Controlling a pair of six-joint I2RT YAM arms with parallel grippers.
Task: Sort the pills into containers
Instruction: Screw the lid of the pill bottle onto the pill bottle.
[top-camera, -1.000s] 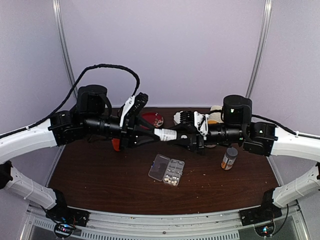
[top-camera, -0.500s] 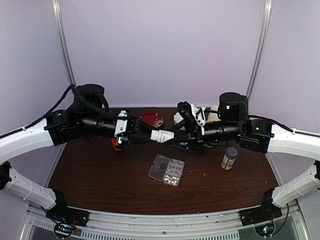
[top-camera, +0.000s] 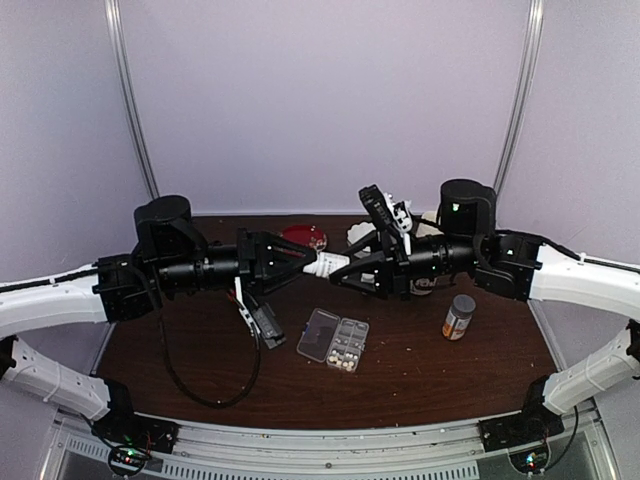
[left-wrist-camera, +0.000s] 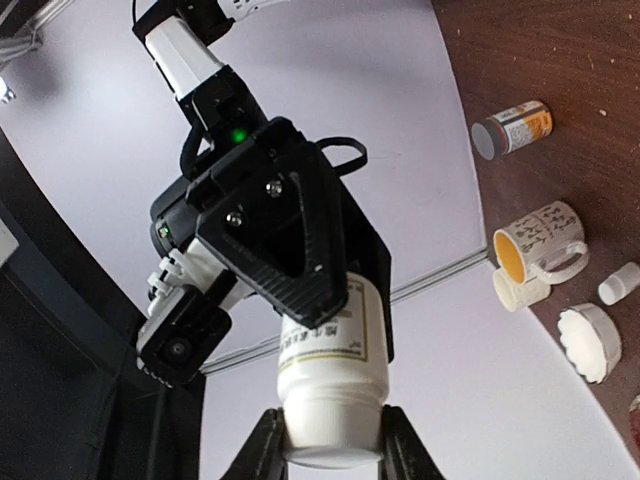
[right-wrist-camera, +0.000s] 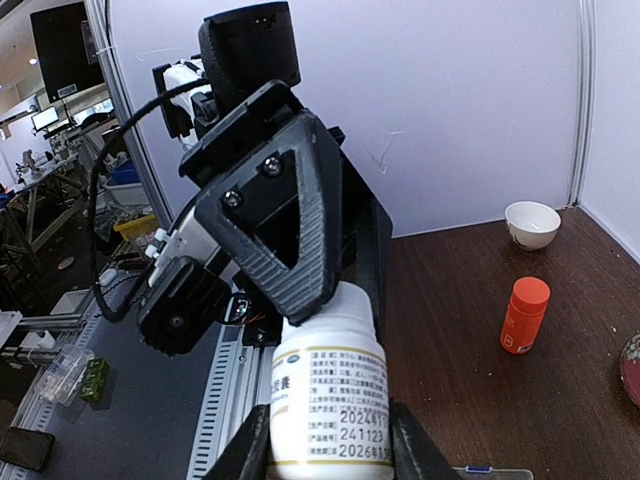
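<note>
A white pill bottle (top-camera: 330, 266) hangs level above the table, gripped from both ends. My left gripper (left-wrist-camera: 333, 446) is shut on its white cap (left-wrist-camera: 332, 425). My right gripper (right-wrist-camera: 330, 450) is shut on the labelled body (right-wrist-camera: 331, 400). In the top view the left gripper (top-camera: 316, 264) and the right gripper (top-camera: 347, 270) meet nose to nose over the table's middle. Below them lies the clear pill box (top-camera: 322, 333) with its lid open. Pale pills (top-camera: 346, 352) sit in its containers on the right half.
A brown grey-capped bottle (top-camera: 459, 317) stands at the right. A red dish (top-camera: 305, 237) and white lids (top-camera: 358, 234) lie at the back. The left wrist view shows a mug (left-wrist-camera: 535, 245). An orange bottle (right-wrist-camera: 523, 315) and a white bowl (right-wrist-camera: 531, 222) show at the left.
Both wrists have rolled about the bottle's axis while keeping hold. The left wrist camera has swung from above to below the arm, and its black cable now droops above the table.
</note>
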